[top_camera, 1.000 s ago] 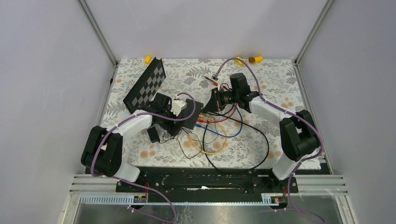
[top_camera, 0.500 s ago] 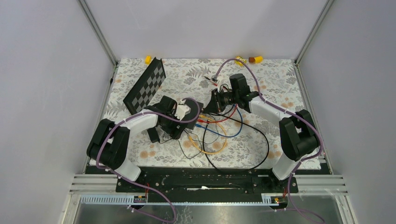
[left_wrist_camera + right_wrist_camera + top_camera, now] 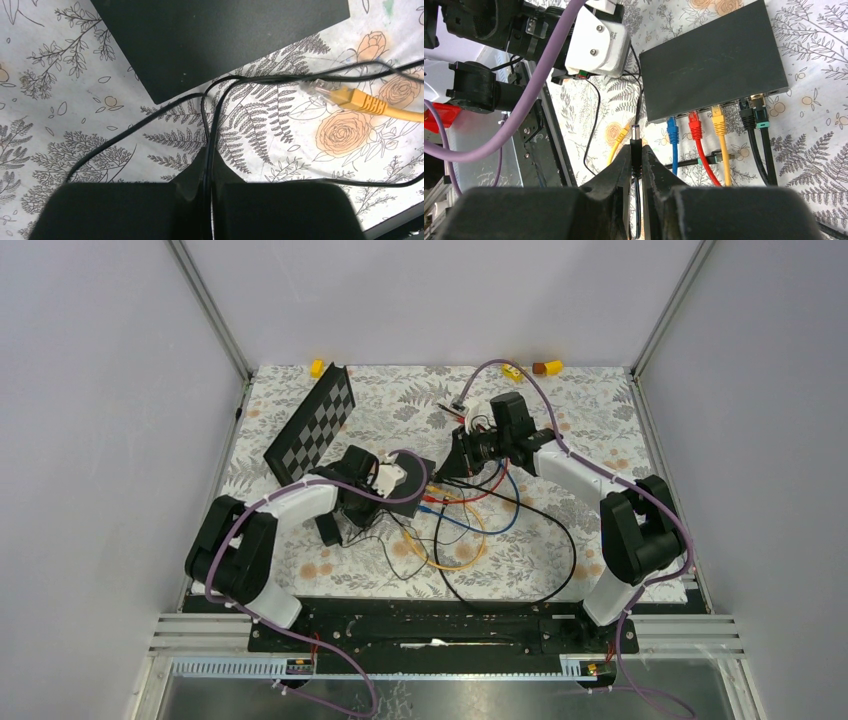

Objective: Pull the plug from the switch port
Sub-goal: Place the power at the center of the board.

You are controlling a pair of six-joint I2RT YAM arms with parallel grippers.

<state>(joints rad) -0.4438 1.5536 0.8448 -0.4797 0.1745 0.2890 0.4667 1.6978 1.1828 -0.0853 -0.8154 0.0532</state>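
The switch is a flat matte-black box with blue, red, yellow and black cables plugged along its near edge. My right gripper is shut on a small black barrel plug. The plug's bare metal tip shows just short of the switch's left corner, apart from it. In the top view this gripper sits at the switch's right end. My left gripper is shut on a thin black wire on the cloth, just short of the switch.
A loose yellow plug lies on the floral cloth right of the left gripper. Coloured cables loop across the table's middle. A chequered board stands at the back left. A small black adapter block lies by the left arm.
The left gripper has gone from open to shut, pinching the thin black wire, and its arm has shifted a little. The right gripper stays shut on the plug, barely moved.
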